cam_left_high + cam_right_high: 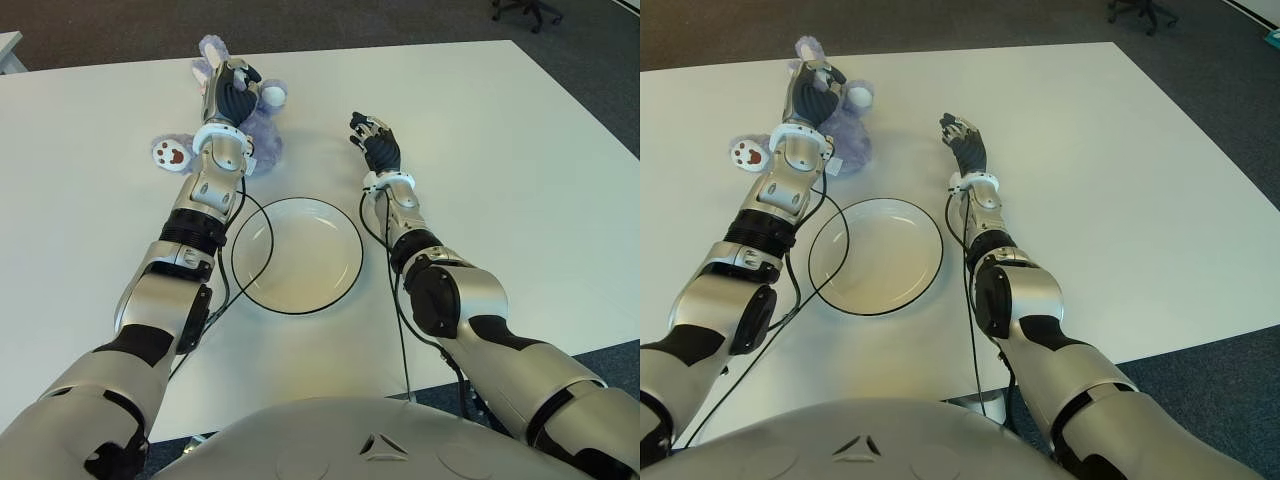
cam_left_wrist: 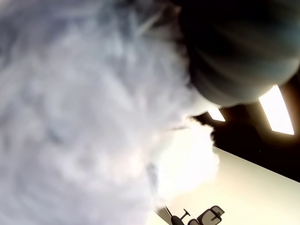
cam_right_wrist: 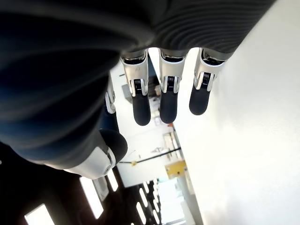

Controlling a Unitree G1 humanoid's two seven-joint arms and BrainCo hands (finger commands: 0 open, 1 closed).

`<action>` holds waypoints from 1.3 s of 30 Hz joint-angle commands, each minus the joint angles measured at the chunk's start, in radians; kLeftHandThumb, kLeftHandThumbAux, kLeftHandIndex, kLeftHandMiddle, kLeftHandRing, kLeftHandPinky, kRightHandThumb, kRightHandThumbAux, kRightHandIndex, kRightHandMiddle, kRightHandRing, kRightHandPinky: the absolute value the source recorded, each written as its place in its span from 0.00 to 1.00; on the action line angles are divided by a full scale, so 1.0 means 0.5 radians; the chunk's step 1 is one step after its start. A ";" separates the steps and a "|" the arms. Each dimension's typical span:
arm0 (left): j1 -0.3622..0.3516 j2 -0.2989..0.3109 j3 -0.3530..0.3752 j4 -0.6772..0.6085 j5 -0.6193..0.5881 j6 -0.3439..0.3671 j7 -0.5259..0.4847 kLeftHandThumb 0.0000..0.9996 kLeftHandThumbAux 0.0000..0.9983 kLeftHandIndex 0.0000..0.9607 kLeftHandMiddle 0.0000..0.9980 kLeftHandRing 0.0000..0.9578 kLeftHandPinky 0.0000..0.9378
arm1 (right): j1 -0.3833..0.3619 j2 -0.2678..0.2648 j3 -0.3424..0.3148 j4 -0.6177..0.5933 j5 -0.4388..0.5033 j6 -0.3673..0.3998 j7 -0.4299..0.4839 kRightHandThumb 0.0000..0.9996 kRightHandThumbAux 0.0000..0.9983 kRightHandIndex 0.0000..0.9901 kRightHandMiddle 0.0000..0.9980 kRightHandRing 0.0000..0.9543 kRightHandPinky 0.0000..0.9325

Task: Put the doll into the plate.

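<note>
step: grab doll | left hand on purple bunny doll, fingers curled over it, at 11 o'clock from plate | tip: squeeze tight before lifting | right hand idle at 1 o'clock, fingers spread

You can see most of the doll: the left hand lies over its upper part, hiding the face. In the left wrist view the fur fills much of the frame as a blur, so you cannot tell whether the fingers grip it. A chair is cut off at the far edge.
</note>
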 commanded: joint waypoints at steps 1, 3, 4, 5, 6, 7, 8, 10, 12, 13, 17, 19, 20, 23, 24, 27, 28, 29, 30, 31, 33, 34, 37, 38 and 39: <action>-0.046 0.035 0.006 0.053 0.005 -0.020 -0.028 0.73 0.69 0.46 0.85 0.90 0.92 | 0.091 0.054 -0.018 0.082 0.013 0.082 -0.016 0.70 0.73 0.41 0.17 0.14 0.14; -0.062 0.038 0.007 0.075 0.004 -0.029 -0.025 0.73 0.69 0.46 0.85 0.89 0.92 | 0.089 0.055 -0.022 0.082 0.018 0.081 -0.012 0.70 0.73 0.41 0.17 0.14 0.14; -0.071 0.039 0.007 0.089 0.003 -0.036 -0.022 0.73 0.69 0.46 0.84 0.89 0.92 | 0.088 0.056 -0.024 0.082 0.021 0.082 -0.009 0.70 0.73 0.41 0.17 0.14 0.14; -0.084 0.040 0.010 0.106 0.000 -0.046 -0.018 0.73 0.69 0.46 0.84 0.89 0.92 | 0.085 0.055 -0.020 0.083 0.016 0.086 -0.012 0.70 0.73 0.41 0.17 0.13 0.13; -0.093 0.041 0.012 0.119 -0.003 -0.054 -0.016 0.73 0.69 0.46 0.84 0.89 0.92 | 0.082 0.055 -0.017 0.084 0.013 0.089 -0.014 0.70 0.73 0.41 0.17 0.13 0.13; -0.107 0.042 0.014 0.139 -0.005 -0.065 -0.012 0.73 0.69 0.46 0.84 0.89 0.93 | 0.080 0.056 -0.011 0.085 0.005 0.090 -0.021 0.70 0.73 0.41 0.17 0.13 0.13; -0.116 0.043 0.014 0.153 -0.006 -0.074 -0.010 0.73 0.69 0.46 0.84 0.89 0.92 | 0.079 0.057 -0.007 0.086 0.000 0.090 -0.026 0.70 0.73 0.41 0.17 0.13 0.13; -0.139 0.046 0.019 0.183 -0.014 -0.110 -0.007 0.73 0.69 0.46 0.84 0.89 0.92 | 0.072 0.062 0.012 0.083 -0.017 0.079 -0.041 0.70 0.73 0.41 0.17 0.13 0.12; -0.155 0.048 0.022 0.205 -0.019 -0.138 -0.007 0.73 0.69 0.46 0.84 0.89 0.92 | 0.073 0.061 0.020 0.082 -0.024 0.074 -0.045 0.70 0.73 0.41 0.17 0.12 0.12; -0.170 0.052 0.024 0.220 -0.023 -0.162 -0.011 0.73 0.69 0.46 0.84 0.89 0.92 | 0.080 0.057 0.024 0.079 -0.025 0.064 -0.043 0.70 0.73 0.41 0.17 0.12 0.13; -0.220 0.064 0.021 0.272 -0.028 -0.212 -0.022 0.73 0.69 0.46 0.85 0.90 0.93 | 0.084 0.055 0.032 0.074 -0.023 0.078 -0.047 0.70 0.73 0.41 0.17 0.12 0.13; -0.253 0.071 0.015 0.304 -0.024 -0.225 -0.027 0.73 0.69 0.46 0.85 0.90 0.93 | 0.079 0.057 0.021 0.078 -0.008 0.117 -0.041 0.70 0.73 0.41 0.17 0.12 0.14; -0.266 0.072 0.013 0.316 -0.022 -0.229 -0.027 0.73 0.69 0.46 0.86 0.90 0.93 | 0.077 0.055 0.013 0.082 0.000 0.136 -0.035 0.70 0.73 0.41 0.17 0.13 0.14; -0.305 0.081 0.003 0.353 -0.015 -0.246 -0.036 0.73 0.69 0.46 0.86 0.91 0.93 | 0.073 0.053 -0.004 0.089 0.016 0.158 -0.016 0.70 0.73 0.41 0.16 0.13 0.14; -0.316 0.085 0.000 0.367 -0.014 -0.252 -0.039 0.73 0.69 0.46 0.86 0.91 0.94 | 0.068 0.056 -0.005 0.087 0.019 0.157 -0.014 0.70 0.73 0.41 0.16 0.12 0.14; -0.351 0.100 -0.012 0.407 -0.009 -0.282 -0.056 0.73 0.69 0.46 0.86 0.90 0.93 | 0.063 0.062 -0.008 0.087 0.019 0.134 -0.020 0.70 0.73 0.41 0.16 0.12 0.14; -0.358 0.103 -0.014 0.418 -0.009 -0.289 -0.059 0.73 0.69 0.46 0.86 0.90 0.93 | 0.063 0.064 -0.008 0.087 0.018 0.127 -0.022 0.70 0.73 0.41 0.16 0.12 0.13; -0.371 0.110 -0.017 0.430 -0.008 -0.295 -0.066 0.73 0.69 0.46 0.86 0.90 0.93 | 0.058 0.063 -0.006 0.087 0.015 0.124 -0.024 0.70 0.73 0.41 0.15 0.12 0.13; -0.381 0.114 -0.019 0.440 -0.007 -0.300 -0.071 0.73 0.69 0.46 0.86 0.90 0.93 | 0.054 0.063 -0.004 0.086 0.012 0.123 -0.026 0.70 0.73 0.41 0.15 0.12 0.13; -0.399 0.123 -0.024 0.453 -0.003 -0.297 -0.080 0.73 0.69 0.46 0.86 0.90 0.93 | 0.060 0.063 0.008 0.085 -0.001 0.113 -0.038 0.70 0.73 0.41 0.15 0.12 0.13; -0.425 0.133 -0.032 0.470 0.004 -0.288 -0.091 0.73 0.69 0.46 0.85 0.91 0.93 | 0.076 0.062 0.031 0.080 -0.024 0.091 -0.061 0.70 0.73 0.41 0.15 0.12 0.12; -0.436 0.137 -0.035 0.482 0.006 -0.285 -0.093 0.73 0.69 0.46 0.85 0.91 0.93 | 0.082 0.062 0.041 0.077 -0.033 0.083 -0.071 0.70 0.73 0.41 0.15 0.12 0.12; -0.471 0.146 -0.046 0.513 0.018 -0.266 -0.093 0.73 0.69 0.46 0.85 0.91 0.93 | 0.073 0.069 0.058 0.074 -0.044 0.098 -0.092 0.70 0.73 0.41 0.16 0.12 0.14; -0.478 0.147 -0.048 0.521 0.020 -0.264 -0.092 0.73 0.70 0.46 0.85 0.91 0.93 | 0.071 0.073 0.058 0.071 -0.041 0.098 -0.092 0.70 0.73 0.41 0.16 0.13 0.15; -0.491 0.149 -0.051 0.536 0.026 -0.265 -0.086 0.73 0.70 0.46 0.85 0.91 0.92 | 0.086 0.068 0.044 0.079 -0.032 0.104 -0.072 0.70 0.73 0.41 0.16 0.13 0.15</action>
